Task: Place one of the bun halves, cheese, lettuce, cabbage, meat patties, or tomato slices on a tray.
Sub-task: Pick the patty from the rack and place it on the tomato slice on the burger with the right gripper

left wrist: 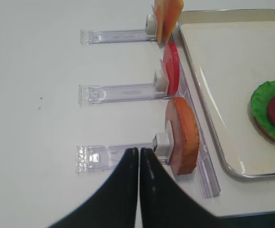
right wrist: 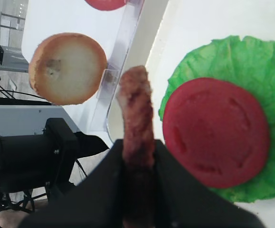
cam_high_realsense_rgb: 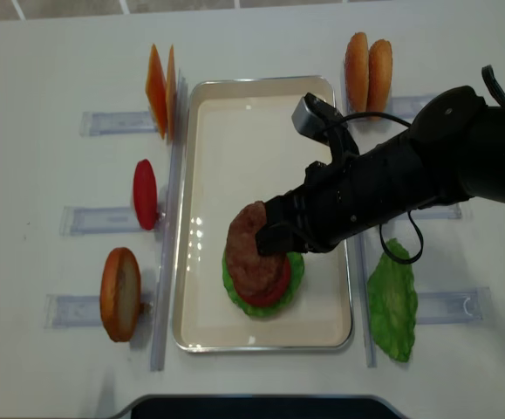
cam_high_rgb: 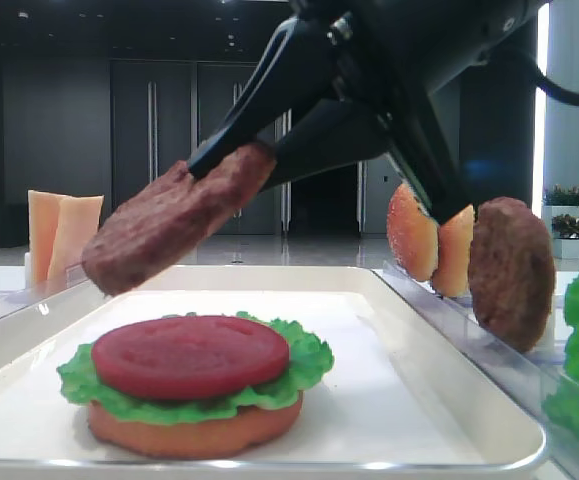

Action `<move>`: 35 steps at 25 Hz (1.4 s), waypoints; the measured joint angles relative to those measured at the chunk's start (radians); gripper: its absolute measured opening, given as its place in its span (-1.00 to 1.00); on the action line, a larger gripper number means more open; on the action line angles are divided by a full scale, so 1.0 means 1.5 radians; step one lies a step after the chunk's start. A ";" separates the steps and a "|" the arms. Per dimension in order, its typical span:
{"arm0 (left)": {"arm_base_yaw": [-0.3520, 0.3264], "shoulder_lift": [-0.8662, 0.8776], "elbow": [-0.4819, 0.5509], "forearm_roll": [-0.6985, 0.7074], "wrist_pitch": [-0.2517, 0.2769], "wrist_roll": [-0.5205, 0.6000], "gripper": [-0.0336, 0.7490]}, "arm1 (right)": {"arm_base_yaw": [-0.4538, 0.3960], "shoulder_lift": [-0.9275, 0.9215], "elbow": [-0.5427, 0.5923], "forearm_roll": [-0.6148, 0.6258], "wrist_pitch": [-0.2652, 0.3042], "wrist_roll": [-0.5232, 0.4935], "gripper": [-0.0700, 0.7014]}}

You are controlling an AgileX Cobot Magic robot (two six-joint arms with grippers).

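White table [cam_high_realsense_rgb: 51, 52] under everything; white tray [cam_high_realsense_rgb: 235, 113] at centre frame. On the tray's lower half — bun base [cam_high_rgb: 184, 430], lettuce [cam_high_rgb: 299, 365], tomato slice [cam_high_rgb: 189, 355], stacked. Right tool [cam_high_realsense_rgb: 268, 237] clenched on a meat patty [cam_high_realsense_rgb: 250, 240], held tilted just above the stack, apart from the tomato. Left tool [left wrist: 138, 164] pressed closed at lower centre of its wrist view, grasping nothing, beside a bun half [left wrist: 182, 135] standing in a clear rack [left wrist: 118, 156].
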 joint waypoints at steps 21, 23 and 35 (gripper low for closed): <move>0.000 0.000 0.000 0.000 0.000 0.000 -0.91 | 0.000 0.071 0.000 0.055 0.018 -0.076 -0.50; 0.000 0.000 0.000 0.000 0.000 0.000 -0.91 | 0.000 0.071 0.000 0.056 0.019 -0.081 -0.50; 0.000 0.000 0.000 0.000 0.000 0.000 -0.91 | 0.000 0.073 0.000 0.044 0.019 -0.084 -0.44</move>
